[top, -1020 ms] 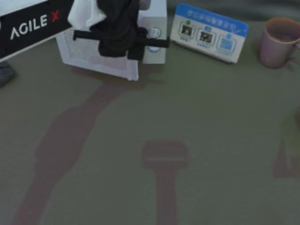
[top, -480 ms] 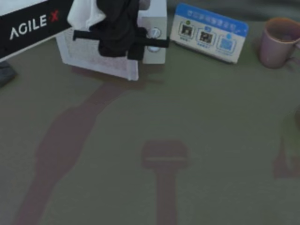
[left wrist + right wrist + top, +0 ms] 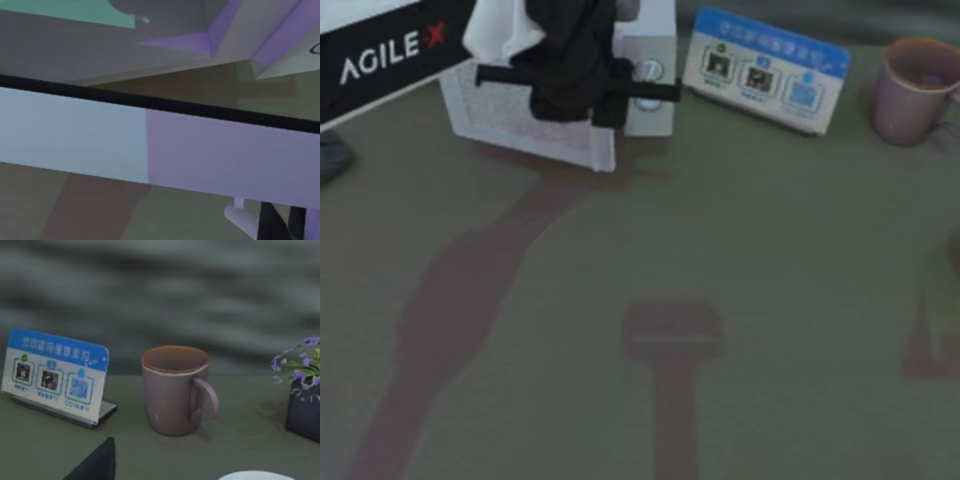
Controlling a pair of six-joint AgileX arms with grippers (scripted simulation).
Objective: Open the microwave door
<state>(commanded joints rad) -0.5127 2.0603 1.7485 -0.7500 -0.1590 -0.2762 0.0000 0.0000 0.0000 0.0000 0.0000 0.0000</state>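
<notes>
A: So where was the microwave [image 3: 645, 70]?
B: Far left of the tabletop [image 3: 720, 250]. My left pincer [image 3: 575, 80] sat over the microwave door [image 3: 535, 125], partly swung out; couldn't tell its fingers' state.

Glossy mug [image 3: 174, 394] (matt table [image 3: 770, 280])

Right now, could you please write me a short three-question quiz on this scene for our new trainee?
1. True or false: the microwave door stands swung out from the microwave.
2. Which arm is at the microwave: A) left, B) right?
3. Fill in: between the microwave and the mug stands a blue-topped ____.

Key:
1. True; its free edge angles outward.
2. A; the left gripper is at the door's edge.
3. sign card.
</notes>
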